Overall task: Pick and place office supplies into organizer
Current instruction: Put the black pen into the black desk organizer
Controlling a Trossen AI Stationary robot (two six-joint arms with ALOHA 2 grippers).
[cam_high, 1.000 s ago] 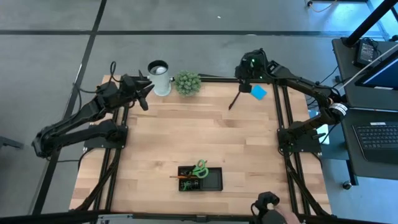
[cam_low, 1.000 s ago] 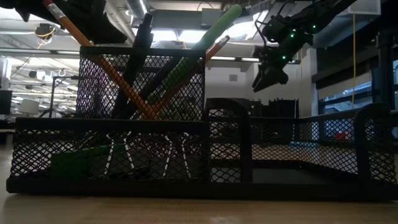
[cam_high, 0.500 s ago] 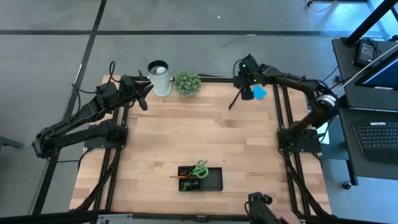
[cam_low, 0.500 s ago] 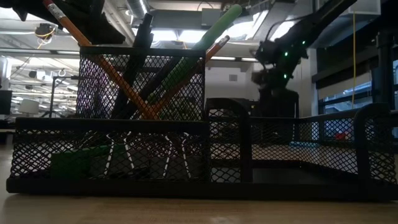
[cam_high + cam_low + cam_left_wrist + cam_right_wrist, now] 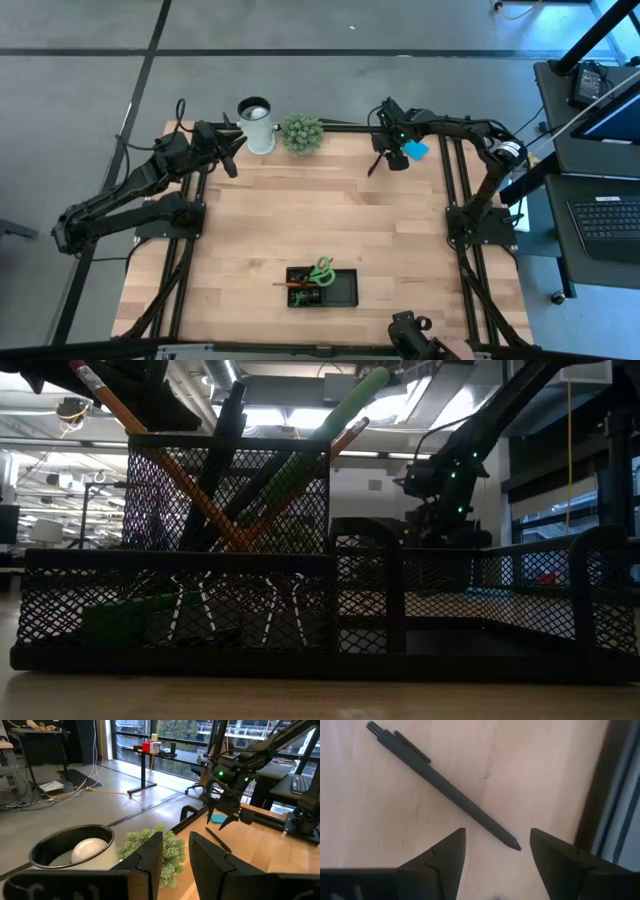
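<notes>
High view: right gripper [image 5: 391, 160] low over the table's [image 5: 260, 220] far right corner, just over the pen [image 5: 375, 162].
Right gripper state: fingers [image 5: 445, 855] spread wide, holding nothing.
Pen: black, flat on the wood; in the right wrist view its tip lies between the two fingers, apart from both, the barrel running away ahead of them.
Sticky pad [image 5: 416, 149]: blue, just beside the right gripper, toward the table's right edge.
Left gripper [image 5: 232, 152]: waits at the far left corner, beside the cup [image 5: 256, 122] and plant [image 5: 301, 132]; fingers [image 5: 150, 857] slightly parted, empty.
Organizer [image 5: 322, 288]: well apart from both grippers, at the near edge; scissors [image 5: 322, 270] and pencils [image 5: 292, 285] already in it.
</notes>
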